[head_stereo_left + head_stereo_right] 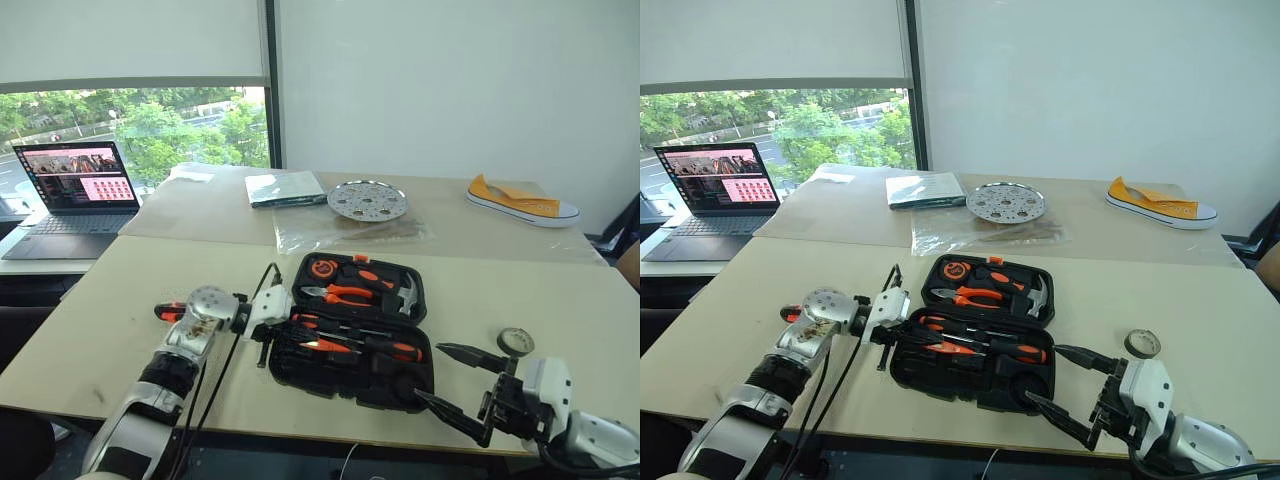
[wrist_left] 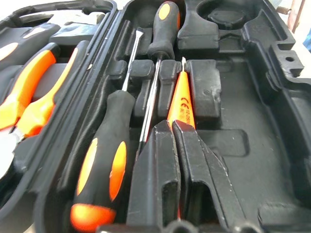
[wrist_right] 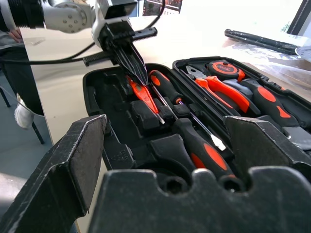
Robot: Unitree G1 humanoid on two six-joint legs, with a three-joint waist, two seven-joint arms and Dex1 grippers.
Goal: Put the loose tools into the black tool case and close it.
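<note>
Slim small orange tool (image 2: 181, 99) lies in case under closed left end effector (image 2: 175, 127)

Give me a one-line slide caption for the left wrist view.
Shut left gripper over the slim orange tool seated beside two screwdrivers in the open black tool case.

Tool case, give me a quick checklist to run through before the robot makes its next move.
1. Black tool case lid open, flat on the table: ok.
2. Both screwdrivers seated in their recesses: ok.
3. Slim orange tool in its slot: looks seated, with the shut left gripper right at it; whether it is released, cannot tell.
4. Tape roll in the case: not ok, it lies on the table to the right of the case.
5. Right gripper open and ready beside the case: ok.
6. Utility knife in the case: cannot tell.
</note>
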